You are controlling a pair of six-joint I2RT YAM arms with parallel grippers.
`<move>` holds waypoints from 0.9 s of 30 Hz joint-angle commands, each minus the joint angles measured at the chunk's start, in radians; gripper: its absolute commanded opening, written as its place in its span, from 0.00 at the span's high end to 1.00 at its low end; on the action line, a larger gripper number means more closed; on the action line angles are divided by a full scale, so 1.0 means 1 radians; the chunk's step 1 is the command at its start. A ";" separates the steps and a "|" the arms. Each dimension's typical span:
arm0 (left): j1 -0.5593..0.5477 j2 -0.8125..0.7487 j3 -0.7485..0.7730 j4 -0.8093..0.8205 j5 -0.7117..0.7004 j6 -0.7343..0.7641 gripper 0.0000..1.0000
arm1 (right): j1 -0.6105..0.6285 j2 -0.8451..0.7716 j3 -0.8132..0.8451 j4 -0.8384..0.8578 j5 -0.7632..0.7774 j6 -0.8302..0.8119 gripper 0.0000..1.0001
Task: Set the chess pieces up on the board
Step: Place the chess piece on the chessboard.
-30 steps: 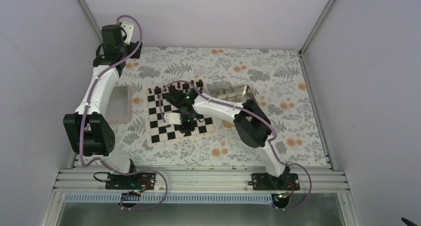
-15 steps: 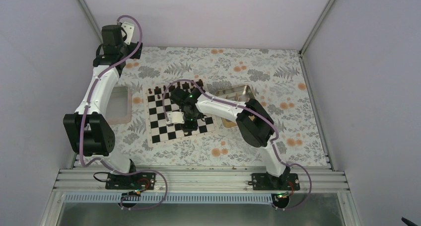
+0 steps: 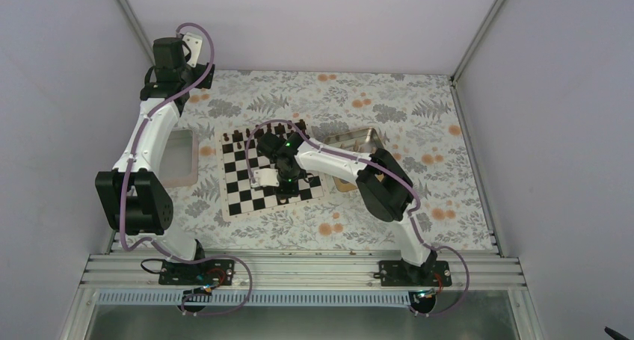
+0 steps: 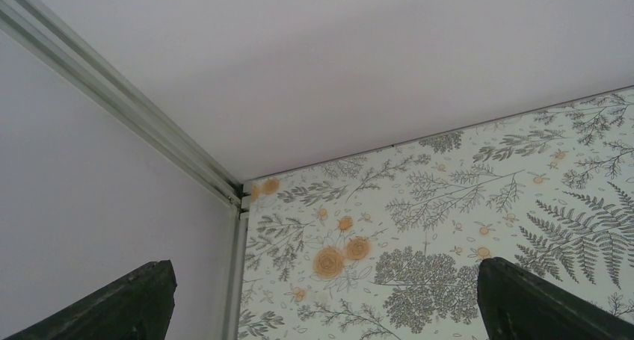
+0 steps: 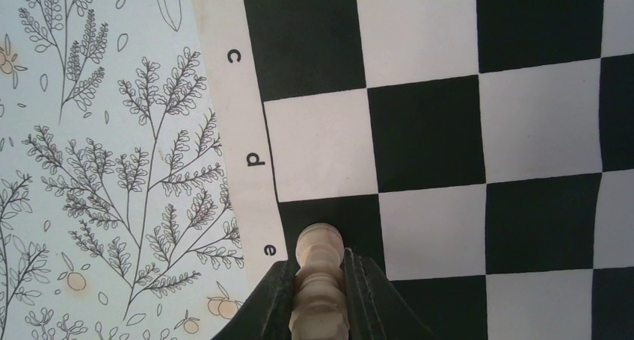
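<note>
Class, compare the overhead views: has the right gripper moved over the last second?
Yes, slightly: against the board, the right gripper has edged rightward along the near edge, toward the tin tray.

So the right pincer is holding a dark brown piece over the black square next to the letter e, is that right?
Not quite: the piece is light tan, not dark brown, as the right wrist view shows. The rest holds: the right pincer grips it over the black square next to the letter e on the board.
</note>
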 commanded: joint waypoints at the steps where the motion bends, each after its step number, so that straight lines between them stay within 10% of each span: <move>1: 0.002 0.011 0.018 0.007 0.011 -0.014 0.00 | -0.009 -0.031 -0.009 0.002 0.012 0.012 0.90; 27: 0.002 0.013 0.021 -0.003 0.040 -0.012 0.00 | -0.013 -0.041 -0.044 0.012 -0.007 0.007 0.72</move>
